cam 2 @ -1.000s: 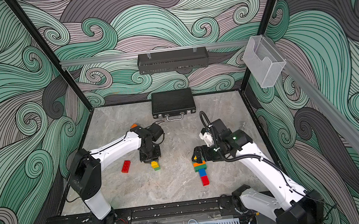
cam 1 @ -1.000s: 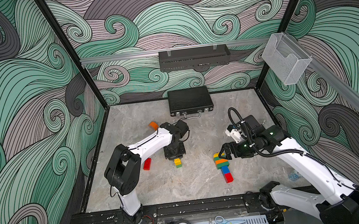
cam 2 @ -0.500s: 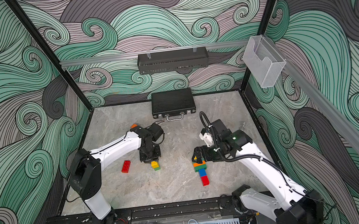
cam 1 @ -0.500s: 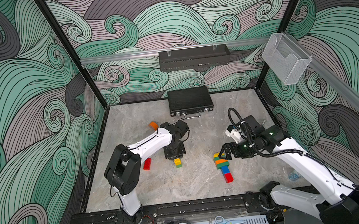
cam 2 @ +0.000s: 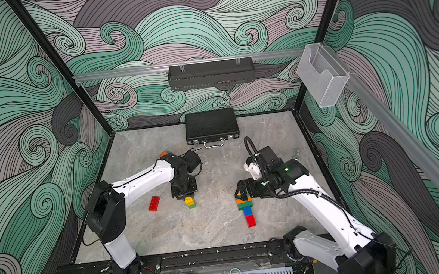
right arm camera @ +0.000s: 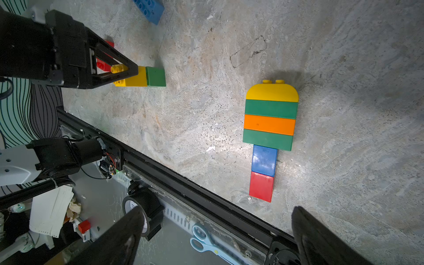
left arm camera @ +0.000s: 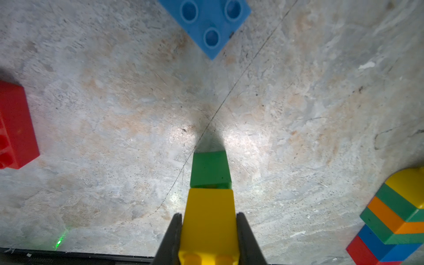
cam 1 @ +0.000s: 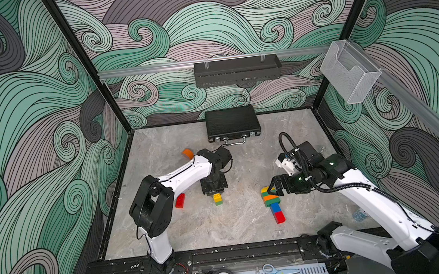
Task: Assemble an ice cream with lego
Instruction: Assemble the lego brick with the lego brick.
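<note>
Left wrist: left jaws stay clamped on yellow brick (left arm camera: 208, 220); right jaws stay apart.

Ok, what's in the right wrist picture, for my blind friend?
A lego ice cream lies flat on the table: yellow dome, green, orange, green, then a blue and red stick. The left jaws pinch a yellow brick joined to a green brick.

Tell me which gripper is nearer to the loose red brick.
Left. The left gripper, shut on the yellow-green pair, sits close beside the red brick; the right gripper, open, is farther off at the striped stack.
</note>
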Robot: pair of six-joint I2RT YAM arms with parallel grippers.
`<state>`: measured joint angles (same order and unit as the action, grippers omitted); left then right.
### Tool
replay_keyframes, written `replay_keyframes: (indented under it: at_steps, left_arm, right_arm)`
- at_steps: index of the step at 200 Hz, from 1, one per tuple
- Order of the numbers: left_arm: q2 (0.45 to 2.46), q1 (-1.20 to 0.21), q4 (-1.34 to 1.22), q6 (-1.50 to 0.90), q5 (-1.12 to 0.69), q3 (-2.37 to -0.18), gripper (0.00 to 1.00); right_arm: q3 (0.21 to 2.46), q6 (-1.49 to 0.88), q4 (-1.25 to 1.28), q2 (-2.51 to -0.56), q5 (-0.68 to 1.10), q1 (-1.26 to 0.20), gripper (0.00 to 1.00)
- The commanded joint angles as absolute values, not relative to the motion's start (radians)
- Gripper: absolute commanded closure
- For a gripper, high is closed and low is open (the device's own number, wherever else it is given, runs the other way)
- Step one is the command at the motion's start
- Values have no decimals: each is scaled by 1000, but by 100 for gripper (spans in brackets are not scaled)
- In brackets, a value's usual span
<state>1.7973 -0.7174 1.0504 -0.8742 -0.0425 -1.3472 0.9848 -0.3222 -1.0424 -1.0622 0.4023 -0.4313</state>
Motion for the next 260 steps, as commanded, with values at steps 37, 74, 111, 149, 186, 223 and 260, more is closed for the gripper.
replay_keyframes:
  at_steps: [37, 74, 111, 149, 186, 223, 260]
  left_arm:
    - [1834, -757, 1063, -930, -13, -1338, 100]
    - [1841, -768, 1062, -920, -8, -1339, 100]
    - [1848, -774, 1091, -838, 23, -1337, 100]
    - [1849, -787, 1100, -832, 41, -1332, 100]
    - [1841, -801, 1014, -780, -13, -1280, 100]
    - [1865, -799, 1029, -755, -5, -1279, 100]
    - [1878, -799, 958, -799, -33, -1233, 100]
  right_arm:
    - [969, -313, -1058, -1037, 404, -424, 1]
    - [968, -308, -1057, -1035, 409, -424, 1]
    - [974, -295, -1075, -1030, 400, -424, 1]
    - [974, -294, -1078, -1035, 395, -423, 1]
    - [987, -297, -1079, -1034, 394, -423, 1]
    - [990, -293, -1084, -1044, 393, -423, 1]
    - [1000, -291, -1084, -1051, 380, -424, 1]
